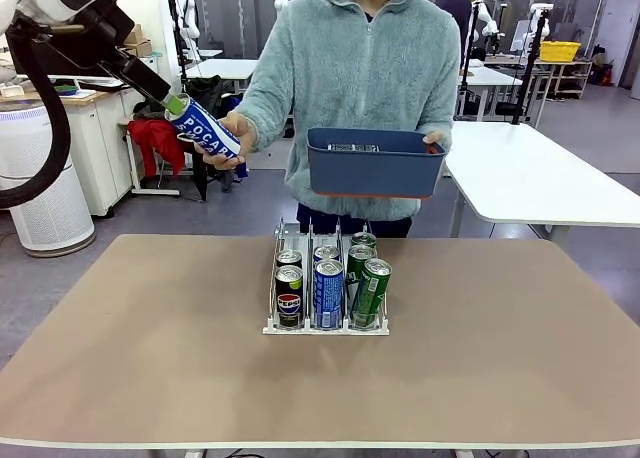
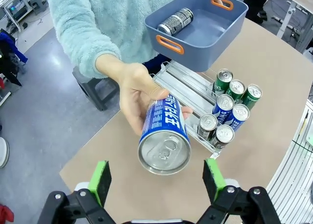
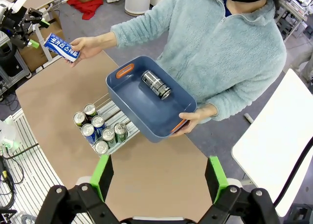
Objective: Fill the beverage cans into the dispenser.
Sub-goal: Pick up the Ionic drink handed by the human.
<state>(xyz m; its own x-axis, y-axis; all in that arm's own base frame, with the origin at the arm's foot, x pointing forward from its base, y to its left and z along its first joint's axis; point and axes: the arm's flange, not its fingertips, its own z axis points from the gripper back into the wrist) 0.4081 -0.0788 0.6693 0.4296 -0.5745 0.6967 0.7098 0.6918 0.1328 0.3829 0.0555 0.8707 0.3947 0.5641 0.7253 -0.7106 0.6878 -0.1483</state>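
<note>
One blue can (image 2: 164, 131) in the person's hand (image 2: 134, 94) points its top lengthwise at your left jaws, spread wide just short of it.

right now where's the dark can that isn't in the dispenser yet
In the right wrist view the dark can lies on its side in the blue bin, which the person holds in one hand above the far end of the dispenser.

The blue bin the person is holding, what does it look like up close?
The blue bin is a rectangular, smooth plastic tub with rounded corners and an orange handle at each short end. One hand holds it by one end, roughly level, in the air over the far end of the rack. One dark can lies on its side inside.
</note>
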